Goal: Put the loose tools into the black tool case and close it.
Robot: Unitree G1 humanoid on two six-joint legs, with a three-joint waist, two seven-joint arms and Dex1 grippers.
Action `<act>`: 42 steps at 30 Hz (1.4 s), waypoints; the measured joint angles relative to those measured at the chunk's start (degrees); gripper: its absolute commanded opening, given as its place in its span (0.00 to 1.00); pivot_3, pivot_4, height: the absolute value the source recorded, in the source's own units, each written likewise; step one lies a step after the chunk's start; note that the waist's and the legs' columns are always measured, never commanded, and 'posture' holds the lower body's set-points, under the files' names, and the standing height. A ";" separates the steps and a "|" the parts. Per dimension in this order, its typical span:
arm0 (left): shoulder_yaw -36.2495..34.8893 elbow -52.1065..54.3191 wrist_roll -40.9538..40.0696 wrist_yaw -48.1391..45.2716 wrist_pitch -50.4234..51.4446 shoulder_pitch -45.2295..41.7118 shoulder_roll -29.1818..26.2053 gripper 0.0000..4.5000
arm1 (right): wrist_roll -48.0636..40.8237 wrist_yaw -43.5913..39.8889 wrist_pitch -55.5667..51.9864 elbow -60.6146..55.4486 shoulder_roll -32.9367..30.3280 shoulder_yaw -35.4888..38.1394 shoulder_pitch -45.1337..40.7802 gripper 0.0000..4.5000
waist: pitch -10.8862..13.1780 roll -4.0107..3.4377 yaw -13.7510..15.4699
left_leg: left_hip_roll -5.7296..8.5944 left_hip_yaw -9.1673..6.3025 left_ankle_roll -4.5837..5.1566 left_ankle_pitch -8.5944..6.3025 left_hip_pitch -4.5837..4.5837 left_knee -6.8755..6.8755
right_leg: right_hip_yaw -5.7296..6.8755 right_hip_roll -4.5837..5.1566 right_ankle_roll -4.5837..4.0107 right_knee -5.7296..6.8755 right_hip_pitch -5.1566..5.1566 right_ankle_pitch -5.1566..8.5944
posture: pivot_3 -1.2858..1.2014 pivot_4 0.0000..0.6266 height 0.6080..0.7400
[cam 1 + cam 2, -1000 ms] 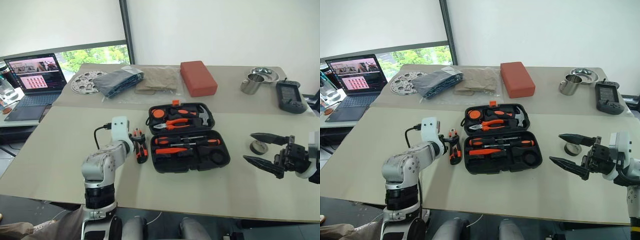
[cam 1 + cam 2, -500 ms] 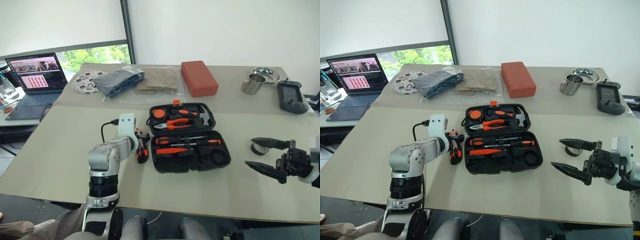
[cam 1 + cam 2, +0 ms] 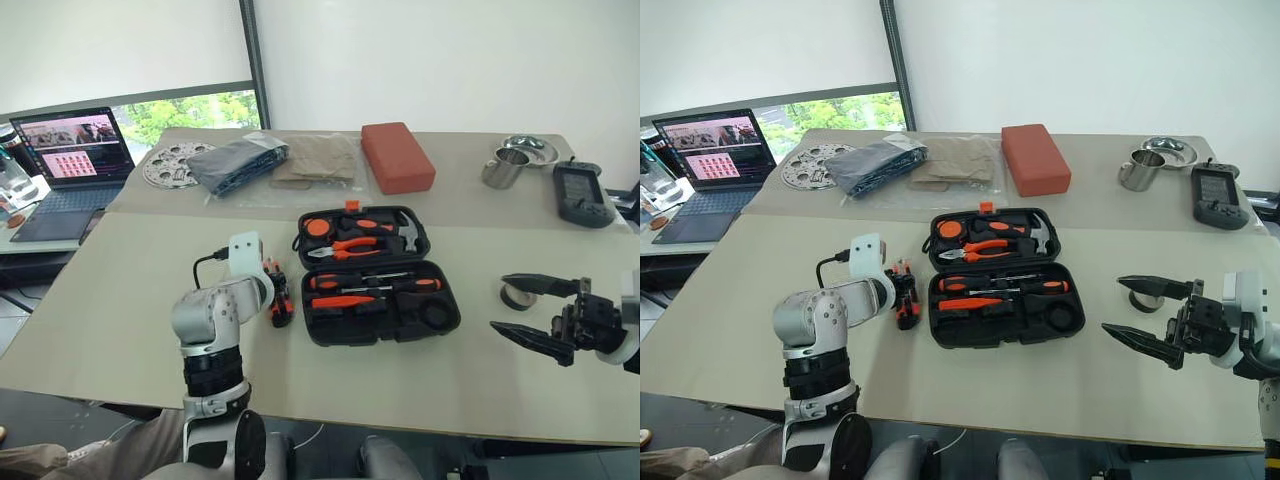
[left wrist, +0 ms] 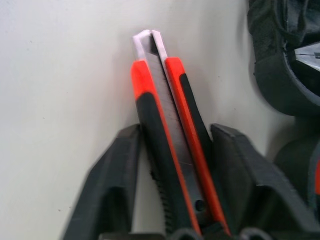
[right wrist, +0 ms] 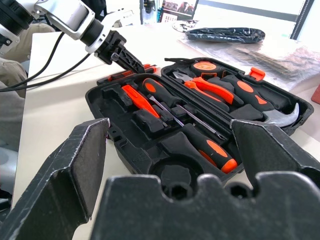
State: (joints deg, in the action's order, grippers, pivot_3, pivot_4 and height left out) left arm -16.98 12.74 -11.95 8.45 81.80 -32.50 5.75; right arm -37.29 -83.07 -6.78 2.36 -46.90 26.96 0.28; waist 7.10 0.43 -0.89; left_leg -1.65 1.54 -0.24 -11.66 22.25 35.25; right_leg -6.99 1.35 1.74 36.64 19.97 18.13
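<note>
Two hands are in my view over the beige surface [image 3: 120, 300]. My left hand [image 4: 172, 165] has its fingers [image 4: 112, 185] down around the orange-and-black utility knife [image 4: 170, 145], one on each flank; in the left wrist view they look to be touching its sides, though I cannot tell how firmly they grip. The knife lies flat on the surface just to the left of the black tool case [image 3: 380, 275], its long axis running roughly along the hand's own line, the pale blade tip pointing away from the wrist and toward the far side of the surface.

The case lies open, with pliers, a hammer and screwdrivers seated in its slots, the orange latch on its far edge.

My right hand [image 3: 530, 310] hovers to the right of the case with its fingers spread wide and nothing between them, pointing across toward the case. A small grey round roll [image 3: 516, 295] lies on the surface just beside its far finger.
</note>
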 measured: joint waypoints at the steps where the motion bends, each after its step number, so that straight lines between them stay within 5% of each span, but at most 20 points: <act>1: 0.07 0.00 0.19 0.01 0.12 -0.06 -0.02 0.30 | 0.00 -0.09 0.00 0.14 0.00 0.00 -0.03 1.00 | 0.00 0.00 -0.01 | 0.00 0.00 0.00 0.00 0.00 0.00 | 0.00 0.00 0.00 0.00 0.00 0.00 | 0.52 0.24 0.90; 11: 6.86 0.27 1.23 -2.86 -3.30 2.13 -6.86 0.30 | 0.03 -0.23 0.00 0.82 -0.58 0.01 -1.35 1.00 | 0.00 0.00 -1.18 | -0.05 0.00 -0.16 0.09 -0.14 -0.11 | -0.04 -0.09 -0.01 0.10 -0.01 0.00 | 0.52 0.24 0.90; 23: 7.37 0.82 -15.51 -36.95 -21.95 0.20 -22.18 0.30 | 0.08 -0.09 0.03 1.83 -0.93 0.05 -2.31 1.00 | 0.05 0.08 -0.65 | -0.02 0.13 -0.39 0.23 0.13 -0.21 | 0.11 -0.04 -0.01 -0.05 0.09 -0.01 | 0.52 0.24 0.90; 29: 20.37 -1.53 -21.83 -58.45 -24.24 -1.40 -29.40 0.30 | 0.06 0.87 0.14 1.44 -0.93 0.90 -0.94 1.00 | 0.05 0.05 -0.31 | -0.03 0.16 -0.38 0.24 0.11 -0.25 | 0.11 -0.07 -0.01 -0.09 0.08 0.00 | 0.52 0.24 0.90; 42: 48.12 -20.57 -3.88 -79.50 -44.47 -15.86 -32.30 0.30 | -0.16 3.30 0.29 -4.54 0.57 6.28 8.96 1.00 | 0.04 0.04 -0.30 | -0.03 0.17 -0.20 0.14 0.31 -0.30 | 0.06 -0.13 -0.01 -0.46 0.10 0.00 | 0.52 0.24 0.90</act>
State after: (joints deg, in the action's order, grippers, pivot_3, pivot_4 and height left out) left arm 31.13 -7.82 -15.83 -71.06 37.33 -48.36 -26.55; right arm -37.45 -79.77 -6.49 -2.18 -46.32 33.24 9.23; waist 7.14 0.47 -1.18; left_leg -1.68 1.71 -0.44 -11.52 22.56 34.95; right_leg -6.93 1.21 1.73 36.18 20.07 18.13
